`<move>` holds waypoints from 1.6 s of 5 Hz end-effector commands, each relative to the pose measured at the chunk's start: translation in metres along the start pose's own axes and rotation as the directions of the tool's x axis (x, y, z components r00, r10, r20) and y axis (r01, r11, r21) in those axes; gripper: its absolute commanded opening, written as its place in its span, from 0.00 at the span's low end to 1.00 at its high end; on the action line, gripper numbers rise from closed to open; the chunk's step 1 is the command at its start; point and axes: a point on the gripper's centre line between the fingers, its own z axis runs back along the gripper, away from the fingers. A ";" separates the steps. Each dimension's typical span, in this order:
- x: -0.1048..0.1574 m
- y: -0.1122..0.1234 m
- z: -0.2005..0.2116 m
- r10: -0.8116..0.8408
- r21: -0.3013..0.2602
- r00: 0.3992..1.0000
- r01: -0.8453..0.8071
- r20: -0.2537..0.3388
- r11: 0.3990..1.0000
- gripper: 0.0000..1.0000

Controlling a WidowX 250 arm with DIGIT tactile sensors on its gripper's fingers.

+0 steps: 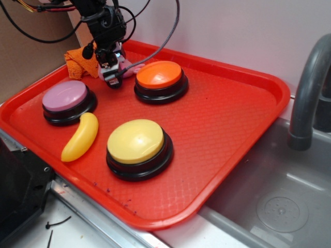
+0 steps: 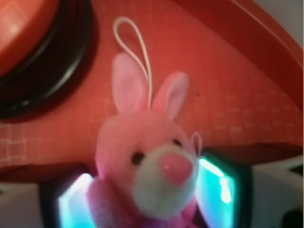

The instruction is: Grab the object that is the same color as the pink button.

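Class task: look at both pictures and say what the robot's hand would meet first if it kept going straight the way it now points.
The pink bunny toy. In the wrist view it already sits between the hand and its fingers, apparently touching, so the hand would press it onto the red tray, though depth is unclear.

The tray [image 1: 227,119] looks like hard red plastic with a fine waffle texture on its floor and a smooth, slightly shiny rim. The pink button [image 1: 65,96], the orange button [image 1: 159,75] and the yellow button [image 1: 136,141] have smooth plastic domes with a soft sheen, each on a glossy black plastic base. The banana [image 1: 81,137] is smooth, glossy yellow plastic. The orange cloth [image 1: 78,63] is a rough, matt woven fabric. The pink toy rabbit [image 2: 145,161] is fuzzy plush with a thin white cord loop at its ears. The sink [image 1: 279,191] is dull grey metal, and the tap [image 1: 306,93] is matt grey.
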 end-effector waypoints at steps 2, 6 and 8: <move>0.028 -0.022 0.054 0.305 0.182 0.932 -0.271 -0.195 0.945 0.00; 0.069 -0.110 0.140 0.537 0.040 0.831 -0.537 -0.146 0.842 0.00; 0.073 -0.124 0.137 0.582 0.076 0.800 -0.578 -0.145 0.813 0.00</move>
